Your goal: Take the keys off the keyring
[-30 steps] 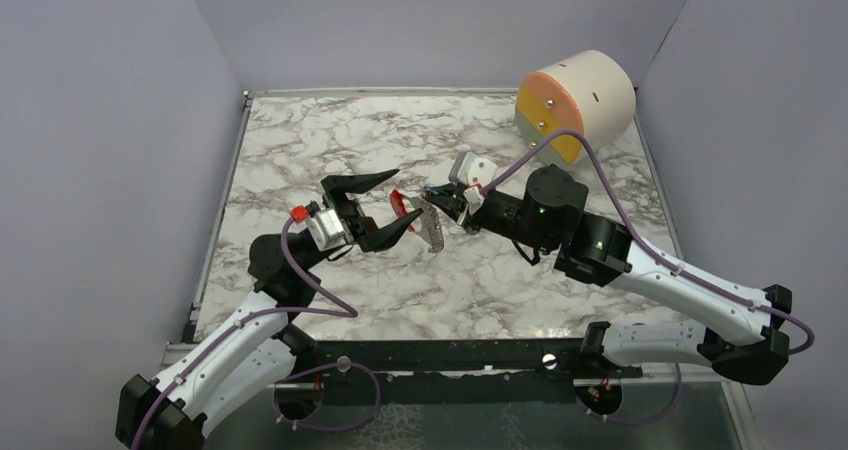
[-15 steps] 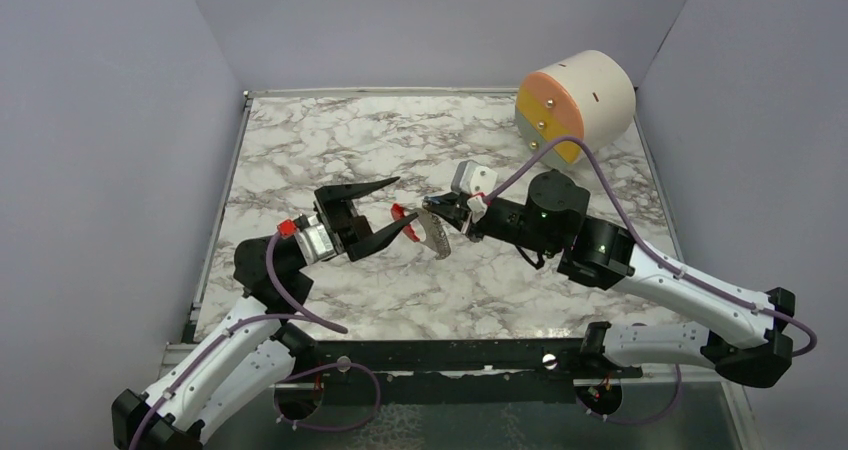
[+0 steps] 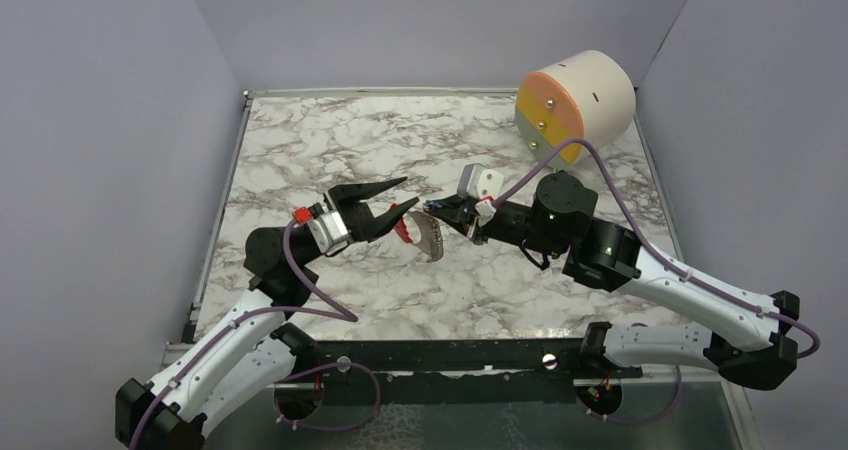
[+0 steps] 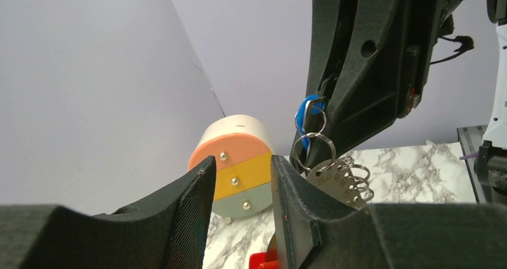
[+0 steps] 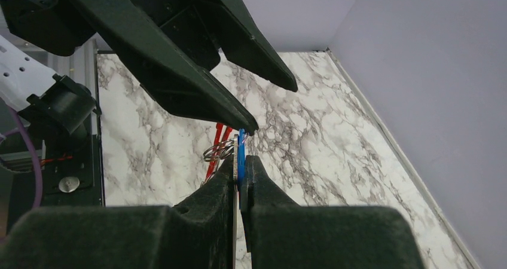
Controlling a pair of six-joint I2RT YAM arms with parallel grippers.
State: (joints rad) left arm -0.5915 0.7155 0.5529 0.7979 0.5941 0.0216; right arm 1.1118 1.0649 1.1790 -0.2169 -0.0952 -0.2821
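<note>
My right gripper (image 3: 434, 209) is shut on the small blue-and-silvery key (image 5: 241, 147), held above the table. The key also shows in the left wrist view (image 4: 307, 110). The grey ridged keyring band (image 3: 431, 237) hangs from it on small wire rings (image 4: 315, 144), with its red part (image 3: 403, 229) at the lower left. My left gripper (image 3: 410, 192) is open and empty. Its fingertips are just left of the key and above the red part. In the left wrist view the band (image 4: 348, 180) sits just right of my right finger (image 4: 286, 188), outside the jaws.
A big cream cylinder (image 3: 578, 100) with an orange, yellow and grey face lies at the back right of the marble table (image 3: 320, 140). Grey walls enclose the table on three sides. A black rail runs along the near edge.
My left gripper has narrowed its opening and swung its tips closer to the key. My right gripper has held the key and shifted slightly right.
</note>
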